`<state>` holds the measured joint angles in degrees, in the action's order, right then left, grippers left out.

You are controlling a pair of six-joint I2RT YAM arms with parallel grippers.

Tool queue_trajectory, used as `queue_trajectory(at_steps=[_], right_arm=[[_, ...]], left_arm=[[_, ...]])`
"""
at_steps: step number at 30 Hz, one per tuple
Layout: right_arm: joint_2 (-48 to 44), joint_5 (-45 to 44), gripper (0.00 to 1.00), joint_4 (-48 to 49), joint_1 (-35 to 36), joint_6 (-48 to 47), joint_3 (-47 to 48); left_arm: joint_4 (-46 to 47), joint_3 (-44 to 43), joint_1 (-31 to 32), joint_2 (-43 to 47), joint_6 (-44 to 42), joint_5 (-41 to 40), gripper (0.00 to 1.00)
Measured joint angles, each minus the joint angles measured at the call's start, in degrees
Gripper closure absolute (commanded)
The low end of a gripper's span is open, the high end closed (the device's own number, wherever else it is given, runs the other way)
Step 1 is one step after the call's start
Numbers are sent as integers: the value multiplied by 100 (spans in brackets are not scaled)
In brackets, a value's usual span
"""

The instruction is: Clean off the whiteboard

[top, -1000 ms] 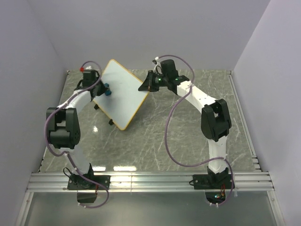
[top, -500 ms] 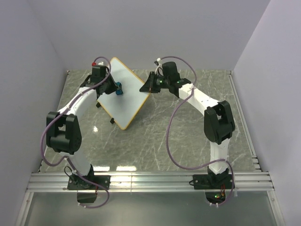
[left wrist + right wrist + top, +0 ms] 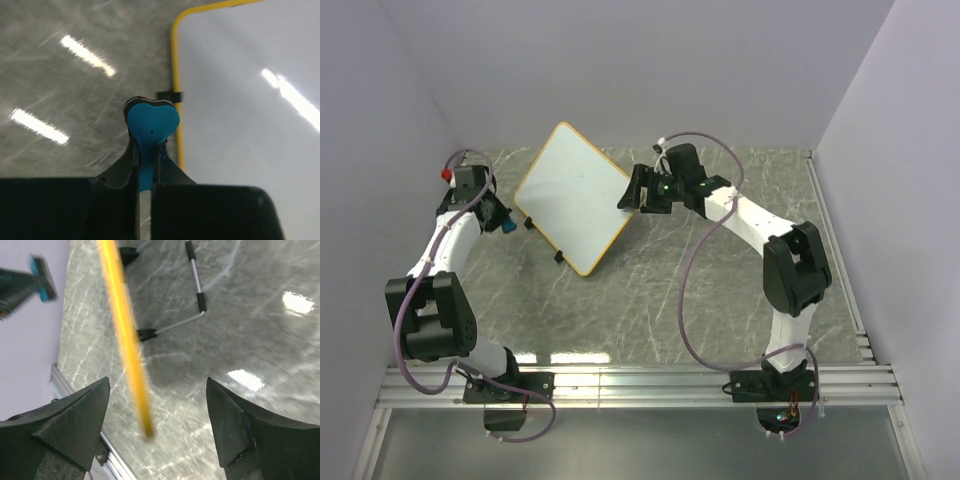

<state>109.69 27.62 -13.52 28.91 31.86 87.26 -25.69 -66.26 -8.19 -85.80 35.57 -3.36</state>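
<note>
Left of the whiteboard (image 3: 572,195), the left gripper (image 3: 146,150) is clamped on a blue eraser (image 3: 151,120), held just off the board's frame. At the board's right edge the right gripper (image 3: 157,385) stands wide, with the yellow rim between its jaws but untouched — it holds nothing. The board sits propped on its stand (image 3: 199,295), and its face shows no marks. Wiping looks finished — the next move probably calls for drawing both arms away without knocking the board.

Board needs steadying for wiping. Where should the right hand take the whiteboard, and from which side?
Its thin orange frame at the right corner, approached from the right, edge-on. The whiteboard stands tilted on wire feet, so that edge is off the table, and it lies between the fingers of the open right hand.
</note>
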Motion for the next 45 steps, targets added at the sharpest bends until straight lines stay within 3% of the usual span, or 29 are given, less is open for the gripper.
queue_trajectory(at_steps=[4,9,15,19,27,29,37,45], right_arm=[[-710,-376,9,-81,-2,-151,-345],[-2017,-769,8,-7,-48,-195,-1300],[-3200,-1049,8,46,-83,-144,-2590],[-3770,-1139,6,-17,-83,-127,-3263],[-5191,-1097,5,-205,-83,-35,-3908],[-5571,-1023,5,-212,-81,35,-3956],[-7462,-654,5,-372,-74,588,-4857],[-8771,-330,5,-861,-66,1025,-5569]], left_arm=[[-260,487,-24,4,57,-350,91],[-442,1080,-116,-59,184,-509,58],[-424,1381,-127,-72,284,-503,28],[-426,1381,-127,-57,302,-509,13],[-595,1340,-107,756,229,-348,12],[-730,1200,-28,1058,151,-212,3],[-1318,-474,619,1622,61,114,0],[-1755,-1165,737,1971,155,199,1]])
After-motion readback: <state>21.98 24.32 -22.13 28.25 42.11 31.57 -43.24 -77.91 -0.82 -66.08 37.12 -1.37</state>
